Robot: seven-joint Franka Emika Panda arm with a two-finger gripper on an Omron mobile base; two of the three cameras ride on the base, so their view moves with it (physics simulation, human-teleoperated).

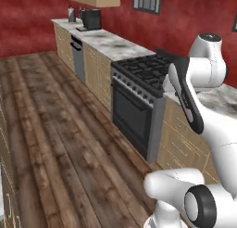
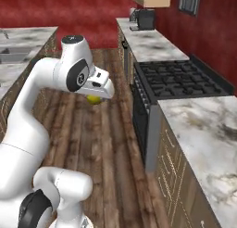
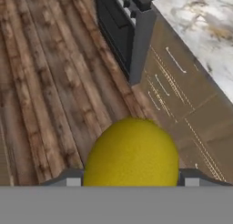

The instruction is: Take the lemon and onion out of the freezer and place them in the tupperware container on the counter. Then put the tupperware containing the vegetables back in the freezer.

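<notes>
In the left base view the white arm rises at the right, bent over the near end of the counter. To its left stands a black stove with a dark oven door. Further along the same wall the marble top runs on past a grey dishwasher to a dark coffee machine at the far end. A wooden floor covers the left half of the room, and the walls are red.

In the right base view the arm comes up from the lower left and bends forward over the floor. The gripper hangs from the hand, and the lemon shows as a yellow patch just under it, held above the boards, left of the stove. The counter lies at the near right. A second marble top with a sink sits at the far left.

In the hand view the lemon fills the lower middle, clamped between the two dark fingertips on either side of it. Beyond it are the floor, the drawers under the marble top, and the stove's corner.
</notes>
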